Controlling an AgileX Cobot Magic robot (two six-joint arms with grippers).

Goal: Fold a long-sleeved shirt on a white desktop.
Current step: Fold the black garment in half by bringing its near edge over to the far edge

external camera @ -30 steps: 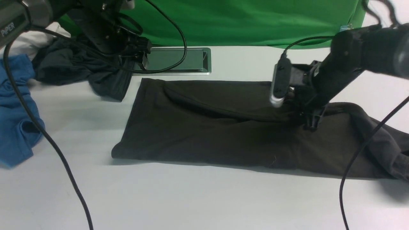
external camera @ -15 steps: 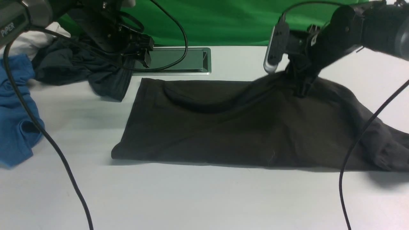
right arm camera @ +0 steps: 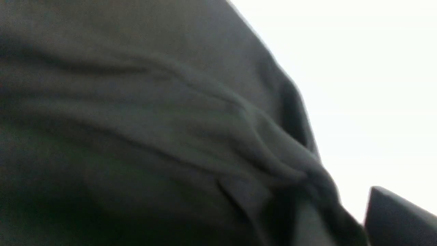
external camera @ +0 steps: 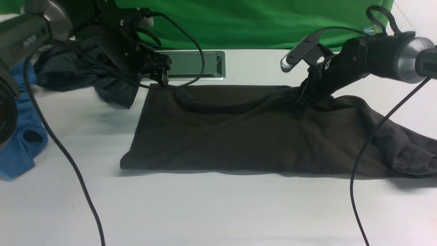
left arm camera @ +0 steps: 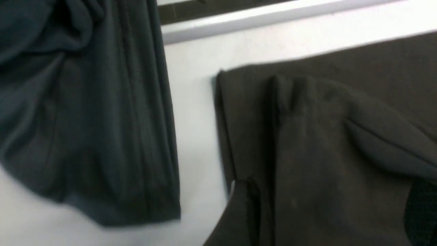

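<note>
long-sleeved shirt (external camera: 239, 136) lies as long band across worktop (external camera: 205, 212) centre | left gripper (external camera: 163, 78) wide open, empty, over far-left corner, likely for next fold | right gripper (external camera: 302, 99) at bunched far edge, cannot tell its grip

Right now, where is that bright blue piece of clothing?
In the front view the blue garment lies at the far left edge of the white desktop, beside the dark teal-grey garment, well left of the long-sleeved shirt.

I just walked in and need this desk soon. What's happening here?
A two-armed robot is folding the long-sleeved shirt on the white desktop. The right tool is at a bunched ridge on the shirt's far edge; whether it grips is unclear. The left tool hovers open over the far left corner.
</note>
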